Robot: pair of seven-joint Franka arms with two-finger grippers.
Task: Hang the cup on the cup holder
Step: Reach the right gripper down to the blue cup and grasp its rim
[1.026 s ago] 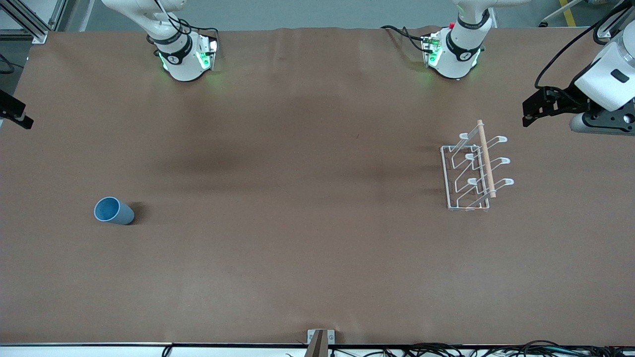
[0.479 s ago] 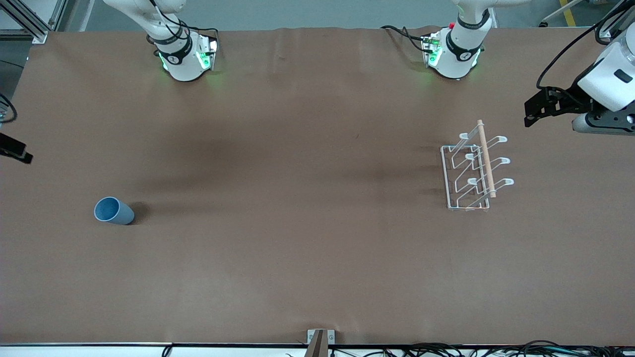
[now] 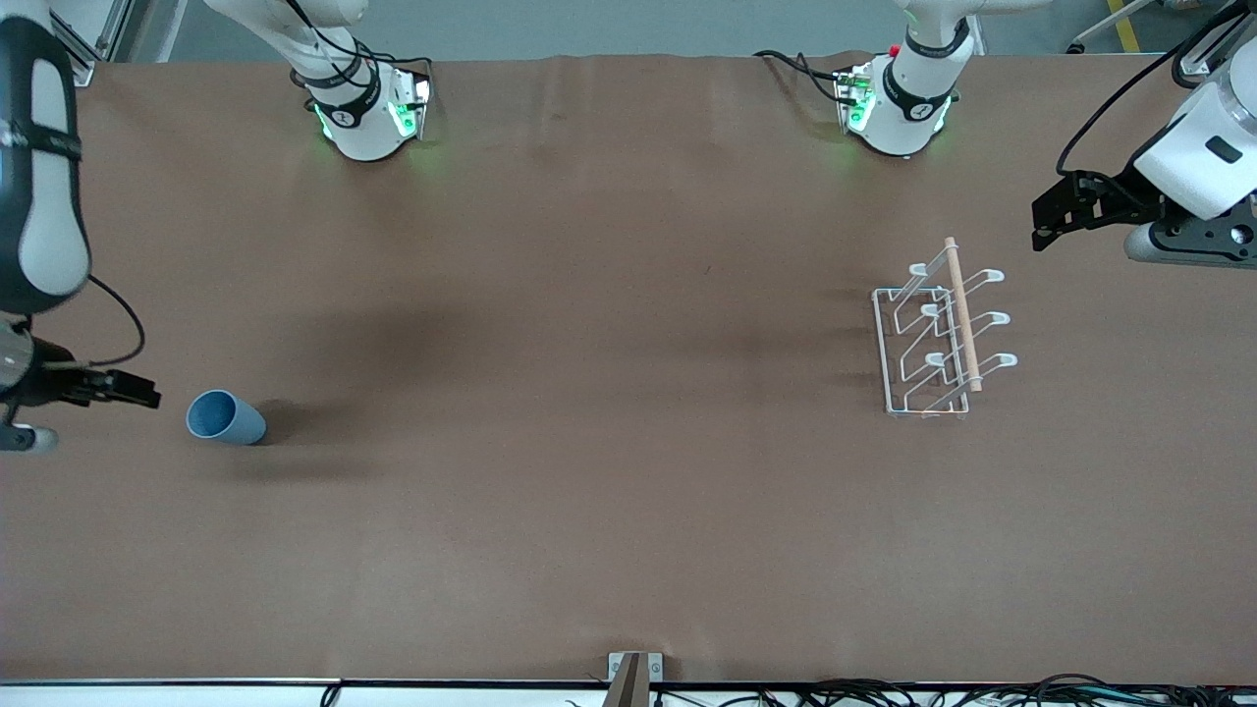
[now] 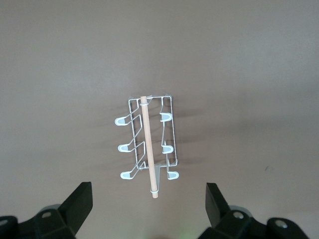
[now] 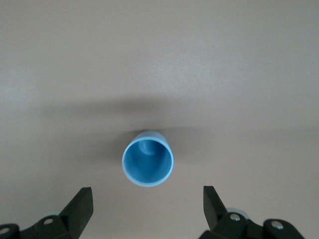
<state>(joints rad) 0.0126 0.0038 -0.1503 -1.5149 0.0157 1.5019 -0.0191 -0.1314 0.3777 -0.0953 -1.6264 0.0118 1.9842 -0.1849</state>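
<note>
- Right hand [image 3: 147, 398], fingers spread wide, hovers beside the cup [image 3: 224, 417] standing at the right arm's end of the table [image 3: 589, 491]; it should centre over the rim, then descend
- Left hand [image 3: 1041, 231], also spread, waits near the cup holder [image 3: 933, 339]

The right claw [image 3: 147, 393] has come in over the surface at the right arm's end, fingers spread, now just beside the cup [image 3: 225, 417]. The left claw [image 3: 1043, 224] barely shifted.

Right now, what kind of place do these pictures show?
Probably a robotics lab bench: two arm bases bolted to a brown-covered table, loose cables along its edge, and only a cup and a cup holder laid out.
</note>
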